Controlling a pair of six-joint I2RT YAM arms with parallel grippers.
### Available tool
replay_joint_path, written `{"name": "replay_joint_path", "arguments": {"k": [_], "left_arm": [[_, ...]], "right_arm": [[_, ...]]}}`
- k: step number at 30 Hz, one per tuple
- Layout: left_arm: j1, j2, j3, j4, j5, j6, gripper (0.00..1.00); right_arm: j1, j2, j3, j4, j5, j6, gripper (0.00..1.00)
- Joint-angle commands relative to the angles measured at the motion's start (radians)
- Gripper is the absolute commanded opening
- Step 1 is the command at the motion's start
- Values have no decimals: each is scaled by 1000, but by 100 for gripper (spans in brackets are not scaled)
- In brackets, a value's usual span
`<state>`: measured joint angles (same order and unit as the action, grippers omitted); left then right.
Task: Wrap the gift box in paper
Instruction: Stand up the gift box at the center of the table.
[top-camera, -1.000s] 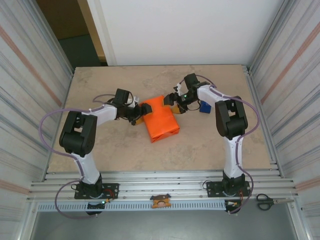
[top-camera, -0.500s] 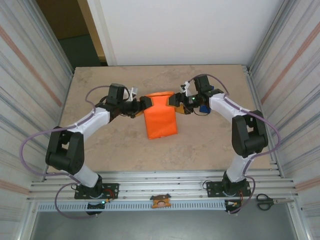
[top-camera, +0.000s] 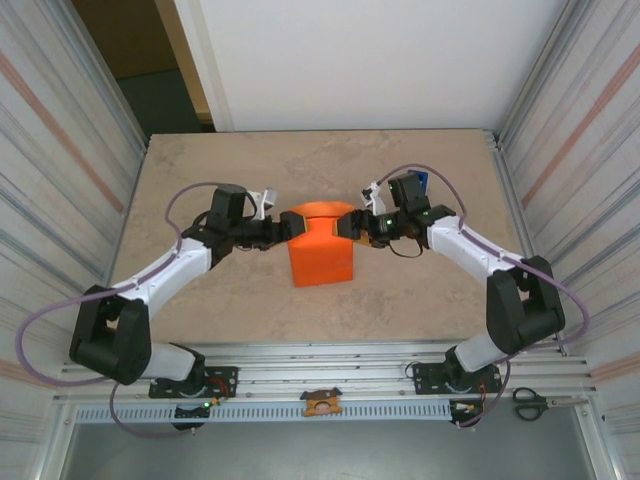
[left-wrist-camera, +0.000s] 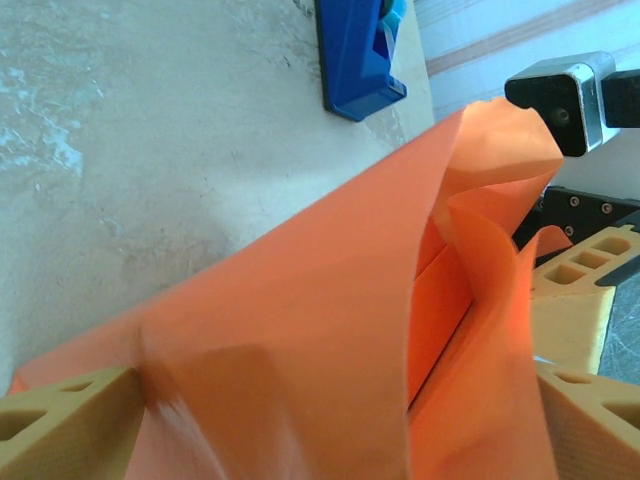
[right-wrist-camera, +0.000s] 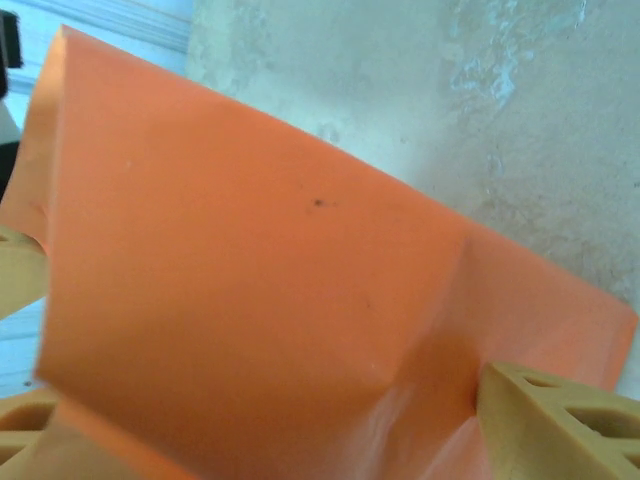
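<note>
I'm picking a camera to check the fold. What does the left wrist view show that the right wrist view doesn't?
Left wrist: a narrow blue tape dispenser, and a darker red-orange face, likely the gift box, inside the open fold. Right wrist: the wrap's smooth creased outer panel. Both: the thin light-orange paper sheet and the beige stone-look tabletop.

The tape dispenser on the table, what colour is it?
The tape dispenser is blue, clearest in the left wrist view.
</note>
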<state>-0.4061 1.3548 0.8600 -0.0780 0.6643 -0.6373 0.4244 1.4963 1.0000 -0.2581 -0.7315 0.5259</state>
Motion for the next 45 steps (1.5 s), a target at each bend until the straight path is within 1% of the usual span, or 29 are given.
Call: {"name": "replay_joint_path", "arguments": {"k": [1,6,10,13,15,17,21,28,33,35,39,45], "left_arm": [[-42,-67,-43,-27,-46,72,93],[-87,-108,-76,-36,-133,109,94],[-120,-140,-77,-43,-222,132,95],[-147,-164,-72,-49,-274,148,96],[-169,-171,-68,-70,-324,166,97],[-179,-174,-65,-84,-349,174,97],[-181,-177,-70,-75,-361,169,98],[-183,-184,-73,-77,-352,190,97],[-183,-177,-78,-74,-351,197,96],[-183,-173,-82,-68,-352,196,95],[-183,-165,-77,-72,-345,197,94],[-183,-161,-84,-54,-344,191,93]], "right_arm": [[36,-81,-57,18,97,-45,81],[77,-144,-105,50,207,-58,82],[98,-164,-125,53,291,-67,81],[113,-165,-133,51,333,-67,78],[126,-163,-136,52,358,-67,74],[133,-165,-133,51,368,-61,74],[132,-180,-116,44,366,-56,80],[131,-207,-118,83,328,-80,83],[134,-231,-159,143,372,-115,86],[145,-247,-185,187,414,-140,89],[157,-266,-225,272,475,-183,92],[183,-251,-231,347,498,-237,93]]}}
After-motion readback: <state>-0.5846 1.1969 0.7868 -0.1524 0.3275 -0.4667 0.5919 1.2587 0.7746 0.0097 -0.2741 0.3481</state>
